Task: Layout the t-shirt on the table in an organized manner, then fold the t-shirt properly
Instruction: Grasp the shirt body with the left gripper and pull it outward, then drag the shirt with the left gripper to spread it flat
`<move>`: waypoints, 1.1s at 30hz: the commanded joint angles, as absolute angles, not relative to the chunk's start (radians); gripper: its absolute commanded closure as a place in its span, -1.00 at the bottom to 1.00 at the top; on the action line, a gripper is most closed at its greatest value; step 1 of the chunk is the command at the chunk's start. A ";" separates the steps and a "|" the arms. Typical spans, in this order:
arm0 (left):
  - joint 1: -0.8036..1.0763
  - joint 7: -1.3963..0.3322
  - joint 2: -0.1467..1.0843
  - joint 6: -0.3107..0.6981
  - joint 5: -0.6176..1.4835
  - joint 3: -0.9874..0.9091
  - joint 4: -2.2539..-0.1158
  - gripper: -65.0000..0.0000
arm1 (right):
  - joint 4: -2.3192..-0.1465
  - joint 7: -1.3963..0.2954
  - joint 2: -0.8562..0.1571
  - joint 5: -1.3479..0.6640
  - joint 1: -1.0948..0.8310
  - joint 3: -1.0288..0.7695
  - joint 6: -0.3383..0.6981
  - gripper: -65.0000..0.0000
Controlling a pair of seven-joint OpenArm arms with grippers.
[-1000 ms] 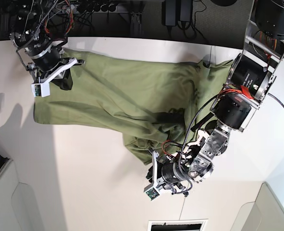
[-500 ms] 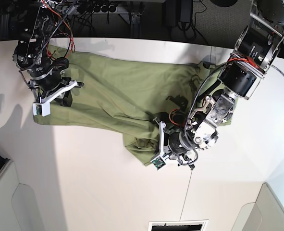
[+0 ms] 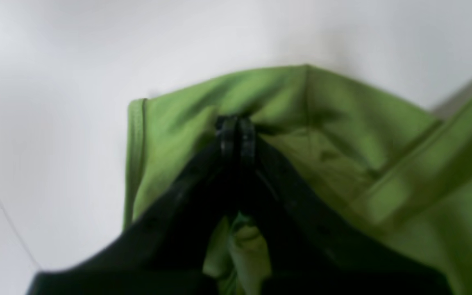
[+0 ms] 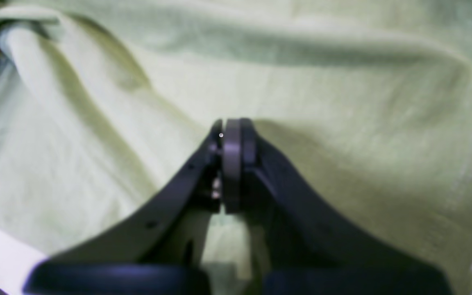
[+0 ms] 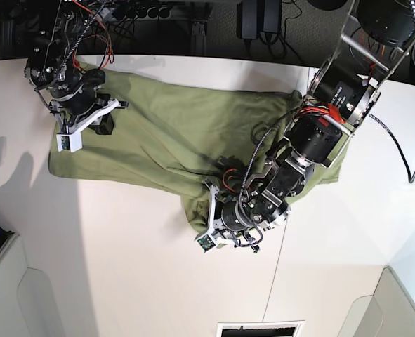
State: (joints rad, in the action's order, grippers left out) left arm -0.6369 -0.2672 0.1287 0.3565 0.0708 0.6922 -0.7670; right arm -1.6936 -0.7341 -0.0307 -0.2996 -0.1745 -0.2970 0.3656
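Your white desk (image 5: 123,267) carries the shirt (image 5: 186,133), spread across its far half but bunched at the near hem. Your left fingers (image 3: 236,127) are clamped on that bunched corner, likely to pull it flat. Your right fingers (image 4: 232,135) are closed at the far corner, hovering empty above the cloth.
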 commanded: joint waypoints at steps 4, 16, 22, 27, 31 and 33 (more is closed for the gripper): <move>-0.712 -0.274 0.158 0.349 0.066 0.686 -0.696 1.00 | -1.707 -0.743 -0.042 -0.293 -0.194 -0.299 0.372 1.00; -0.760 -0.273 0.284 0.220 0.068 0.686 -0.672 1.00 | -1.708 -0.729 -0.089 -0.312 -0.231 -0.299 0.373 1.00; -0.798 -0.331 0.330 0.227 0.164 0.686 -0.757 0.69 | -1.720 -0.707 -0.089 -0.330 -0.224 -0.299 0.375 1.00; -0.754 -0.408 0.471 0.363 0.278 0.686 -1.069 0.66 | -1.738 -0.700 -0.091 -0.329 -0.189 -0.299 0.375 1.00; -0.613 -0.454 0.640 0.351 0.340 0.686 -1.399 0.66 | -1.737 -0.701 -0.118 -0.329 -0.156 -0.299 0.375 1.00; -0.533 -0.463 0.710 0.309 0.330 0.686 -1.499 0.66 | -1.737 -0.704 -0.125 -0.328 -0.141 -0.299 0.378 1.00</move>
State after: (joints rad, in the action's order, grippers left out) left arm -0.5064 -0.4717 0.7010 0.3168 0.3290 0.6949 -1.4914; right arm -1.7203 -0.7193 -0.1211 -0.3172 -0.1497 -0.2970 0.3740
